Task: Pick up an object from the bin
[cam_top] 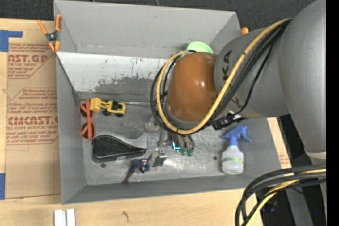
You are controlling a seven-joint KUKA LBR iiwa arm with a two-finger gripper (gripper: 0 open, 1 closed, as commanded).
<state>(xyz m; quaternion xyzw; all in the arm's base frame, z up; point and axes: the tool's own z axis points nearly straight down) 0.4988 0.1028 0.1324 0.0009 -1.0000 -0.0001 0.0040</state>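
My gripper point(177, 144) hangs low over the front middle of the bin, just under the arm's brown dome. A small silvery piece point(159, 158) lies on the floor right below and to its left. Beside that sits a small dark blue and red thing point(139, 165) with a thin tail. A black, rounded brush-like object point(112, 147) lies to the left of the gripper, apart from it.
A yellow toy vehicle point(108, 107) and an orange-handled tool point(86, 119) lie at the left wall. A white spray bottle with a blue trigger point(233, 152) lies at the front right. A green ball point(199, 47) peeks out behind the dome at the back.
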